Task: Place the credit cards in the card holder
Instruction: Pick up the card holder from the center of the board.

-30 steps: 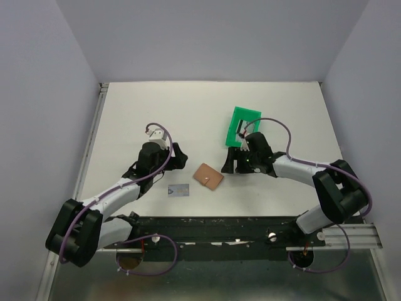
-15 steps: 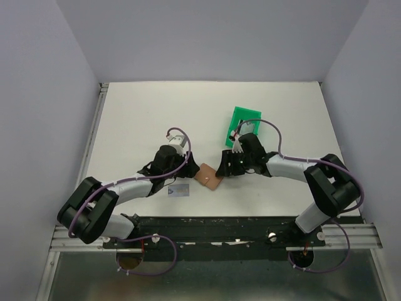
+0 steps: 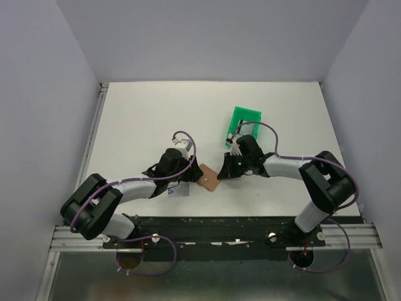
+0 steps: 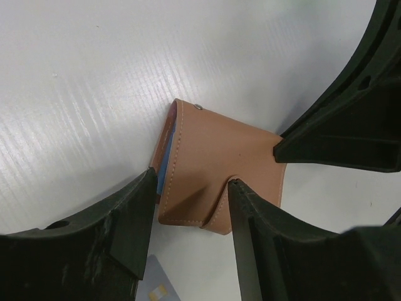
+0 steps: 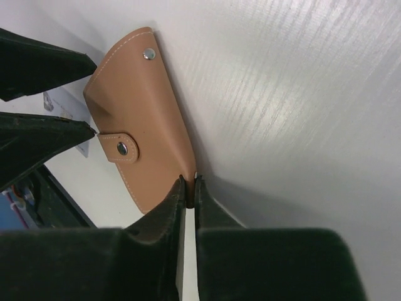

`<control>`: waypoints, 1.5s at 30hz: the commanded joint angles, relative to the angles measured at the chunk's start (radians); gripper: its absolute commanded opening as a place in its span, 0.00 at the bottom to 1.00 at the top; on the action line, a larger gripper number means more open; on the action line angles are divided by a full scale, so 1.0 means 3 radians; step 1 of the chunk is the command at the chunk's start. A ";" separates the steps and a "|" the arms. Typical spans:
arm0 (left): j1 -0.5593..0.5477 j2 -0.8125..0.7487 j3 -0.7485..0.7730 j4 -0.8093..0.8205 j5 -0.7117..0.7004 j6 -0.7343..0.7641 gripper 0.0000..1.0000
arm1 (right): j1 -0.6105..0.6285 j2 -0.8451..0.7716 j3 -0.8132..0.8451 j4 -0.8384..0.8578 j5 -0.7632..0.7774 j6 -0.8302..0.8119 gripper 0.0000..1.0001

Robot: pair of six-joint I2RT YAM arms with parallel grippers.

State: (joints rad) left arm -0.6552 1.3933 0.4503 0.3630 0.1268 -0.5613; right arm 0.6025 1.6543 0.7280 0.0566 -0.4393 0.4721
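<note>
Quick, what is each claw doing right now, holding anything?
Left gripper: jaws apart astride the card holder; whether it grips cannot be told.
Right gripper: closed, pinching the card holder's edge.

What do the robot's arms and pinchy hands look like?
The left arm and right arm are smooth pale-grey tubes joined by chunky black joints. A thin purple cable loops along each one. The left gripper and right gripper are matte black, each with two flat fingers tapering to wedge tips. No markings show.

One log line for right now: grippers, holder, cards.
right gripper: pinching edge of tan leather fold-over card holder | left gripper: straddling its end, grip unclear | pale flat credit card: on table
</note>
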 commanded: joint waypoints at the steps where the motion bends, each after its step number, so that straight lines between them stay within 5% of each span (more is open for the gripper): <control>1: -0.0045 -0.0007 -0.0049 0.0109 0.0002 -0.0067 0.61 | 0.0027 0.0039 -0.0080 -0.0051 0.0022 0.0032 0.08; 8: -0.0051 -0.0323 -0.0075 -0.0069 -0.0111 -0.0026 0.61 | 0.0027 -0.0227 -0.0213 0.0072 0.0038 0.0027 0.00; 16: -0.0051 -0.1289 0.0017 -0.0520 -0.0285 0.0285 0.77 | 0.0027 -0.0621 -0.0116 -0.0495 -0.0171 -0.0458 0.00; 30: -0.0051 -0.1878 0.0176 -0.0770 0.1038 0.1053 0.78 | 0.0027 -0.1618 0.0247 -0.1416 -0.1270 -0.1200 0.00; 40: -0.0045 -0.1786 0.0237 -0.0658 0.1842 0.1058 0.74 | 0.0027 -0.1531 0.0462 -0.1738 -0.1747 -0.1400 0.00; 45: -0.0051 -0.1659 0.0227 -0.0515 0.2210 0.0987 0.63 | 0.0027 -0.1556 0.0447 -0.1769 -0.1675 -0.1436 0.00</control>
State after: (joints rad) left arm -0.6655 0.8703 0.4980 0.1623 0.6380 -0.2569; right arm 0.6033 1.1923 0.8398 -0.4480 -0.8993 0.0589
